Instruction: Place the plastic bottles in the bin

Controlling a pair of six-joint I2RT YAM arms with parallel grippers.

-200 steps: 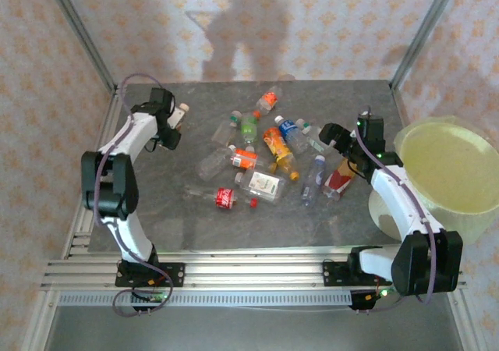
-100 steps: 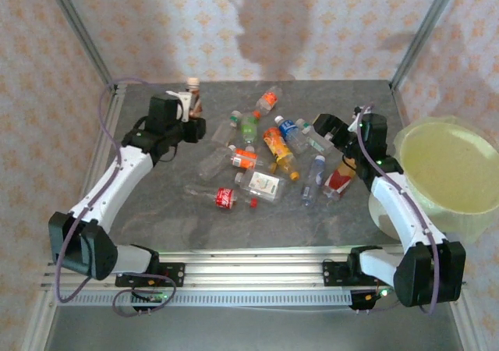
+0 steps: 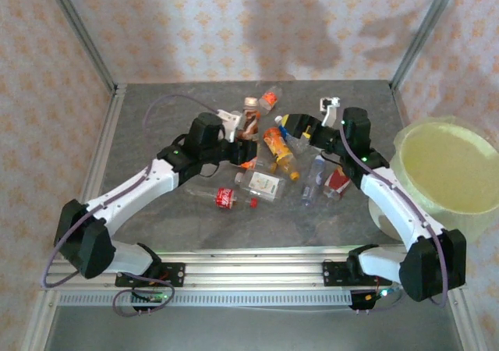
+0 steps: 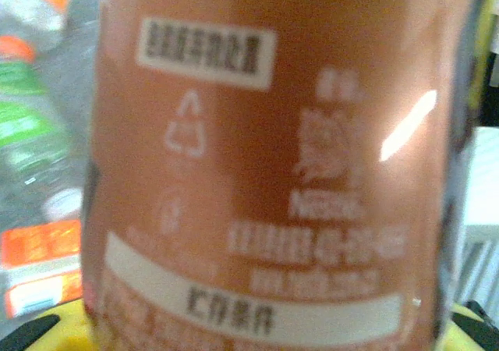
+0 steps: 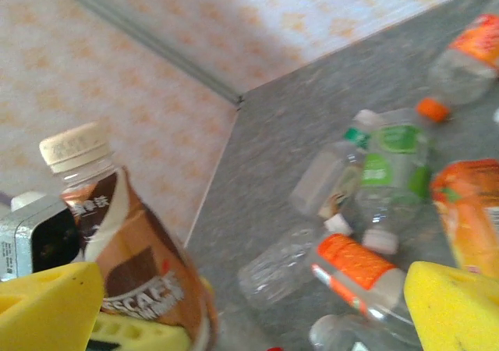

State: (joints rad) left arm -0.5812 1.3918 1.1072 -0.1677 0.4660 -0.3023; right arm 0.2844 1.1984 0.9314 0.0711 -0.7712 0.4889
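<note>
One brown bottle (image 3: pixel 250 111) stands upright, clamped in our left gripper (image 3: pixel 235 126) over the loose bottles (image 3: pixel 278 148), just left of our right gripper (image 3: pixel 299 125), its jaws spread, the arm nearer the bin (image 3: pixel 461 218).

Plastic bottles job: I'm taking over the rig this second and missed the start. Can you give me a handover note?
Left gripper: shut on a brown-labelled bottle, held cap-up at the pile's far left.
Right gripper: open and empty, over the pile's far right, facing that bottle.
Pile of bottles: lying in the middle of the table.
Bin: at the table's right edge, beside the right arm; looks bare inside.
Done: one bottle gripped.
Left: get it into the bin, then the whole pile.
</note>
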